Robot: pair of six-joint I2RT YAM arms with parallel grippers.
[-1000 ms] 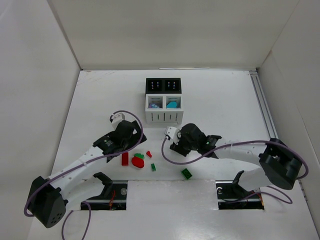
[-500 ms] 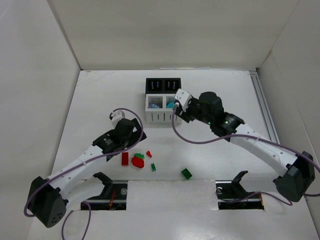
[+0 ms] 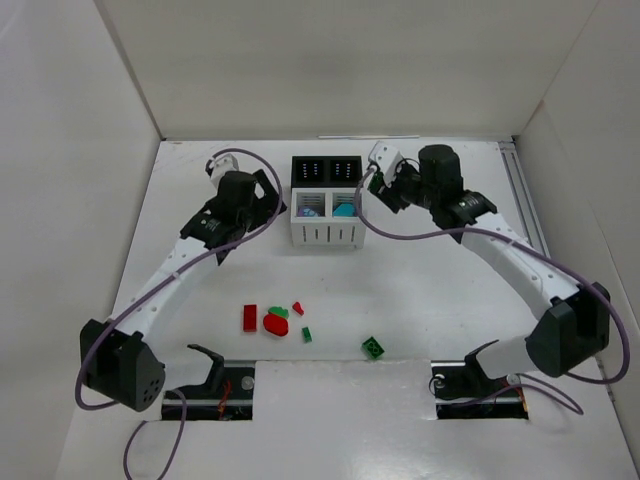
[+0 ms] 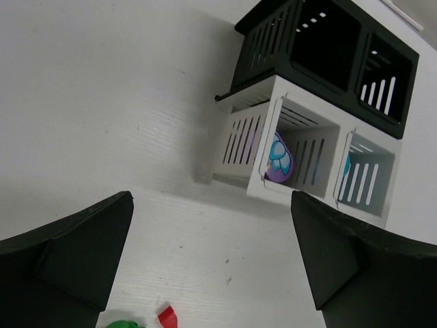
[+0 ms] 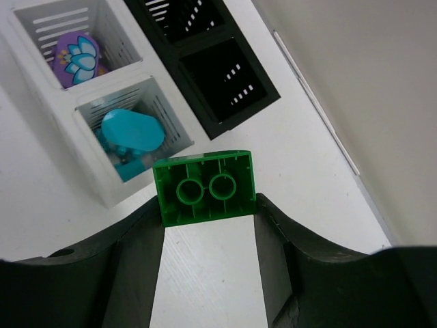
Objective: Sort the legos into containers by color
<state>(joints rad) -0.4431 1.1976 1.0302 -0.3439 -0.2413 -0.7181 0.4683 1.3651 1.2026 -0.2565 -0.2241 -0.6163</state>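
While our right gripper [image 5: 208, 208] is part way closed and pinches a green brick [image 5: 207, 186] by its two short ends, we hold the brick above the table [image 3: 450, 300], just to the right of the containers [image 3: 327, 234]. The brick's long side runs from one finger to the other, and we see its underside with two round rings. The left white box has a purple piece [image 5: 76, 53] in it and the right white box has a cyan piece [image 5: 132, 130], so we think green has to go into a black box. Both black boxes look empty. The right black box [image 5: 229, 78] is the close one. In the wrist view it lies just up and a bit right of the brick, and from above it lies just to the left of our right gripper. So we think the next move is a short slide over that box, and then we let go. We must stop over the black box and not over the cyan one next to it. Our left gripper [image 4: 210, 201] is wide open and holds nothing. It hangs to the left of the containers, near the left black box [image 4: 324, 44], so the right arm is the nearer one. More legos lie close to our bases: a red block [image 3: 249, 317], a red round piece [image 3: 275, 324] and another green piece [image 3: 373, 346].
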